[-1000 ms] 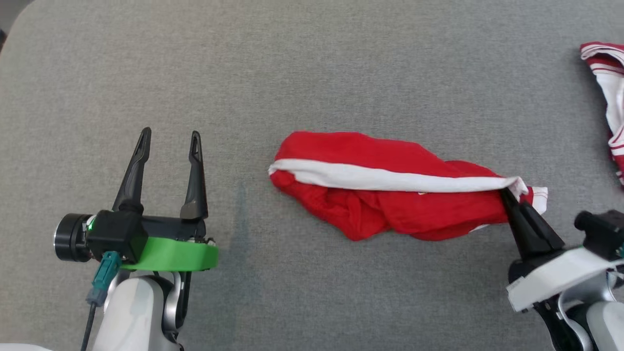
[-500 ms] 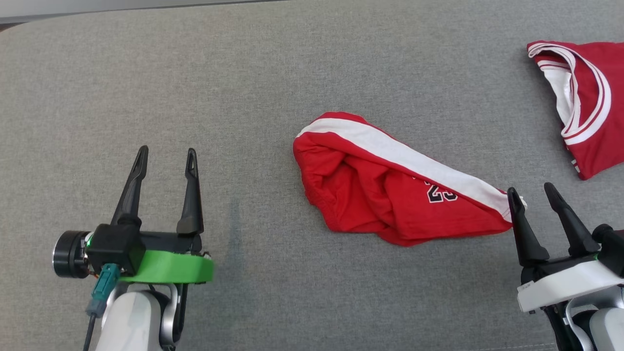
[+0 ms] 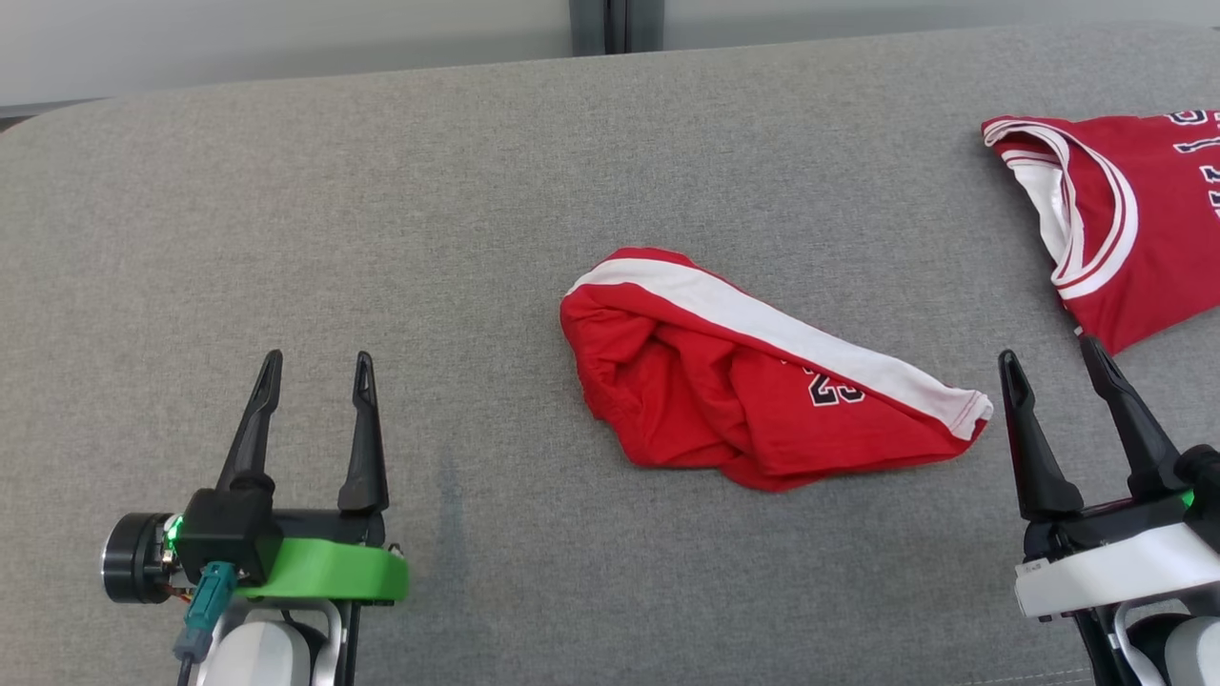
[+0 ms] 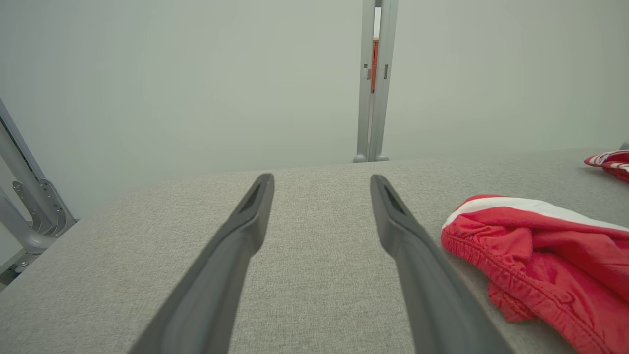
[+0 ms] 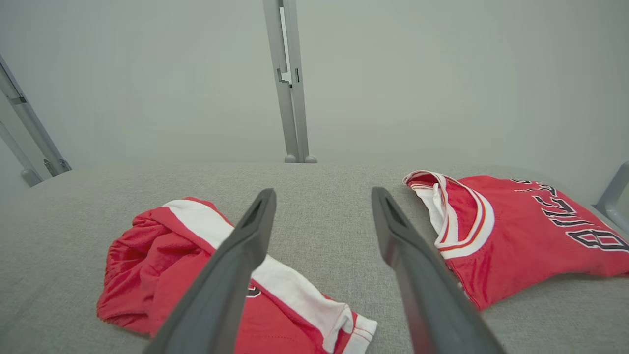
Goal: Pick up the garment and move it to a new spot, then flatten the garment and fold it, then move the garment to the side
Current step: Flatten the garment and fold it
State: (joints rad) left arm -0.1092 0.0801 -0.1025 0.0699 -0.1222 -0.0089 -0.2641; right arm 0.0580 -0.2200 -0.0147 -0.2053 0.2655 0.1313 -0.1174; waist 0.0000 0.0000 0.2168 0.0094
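Observation:
The garment (image 3: 753, 386) is a pair of red shorts with a white side stripe and a dark number, lying crumpled in the middle of the grey padded table (image 3: 477, 191). It also appears at the right of the left wrist view, garment (image 4: 550, 255), and at lower left of the right wrist view, garment (image 5: 186, 260). My right gripper (image 3: 1051, 361) stands open just right of the shorts' hem, apart from the cloth, holding nothing. My left gripper (image 3: 313, 363) is open and empty at the lower left, well away from the shorts.
A red jersey (image 3: 1115, 210) with white trim and dark lettering lies flat at the far right, also in the right wrist view as the jersey (image 5: 521, 231). Beyond the table's back edge stand a pale wall and a grey upright post (image 3: 605, 24).
My right gripper has let go of the shorts' corner and opened, now standing just off the hem. The shorts have settled on the table. The head camera has tilted up, showing the back edge.

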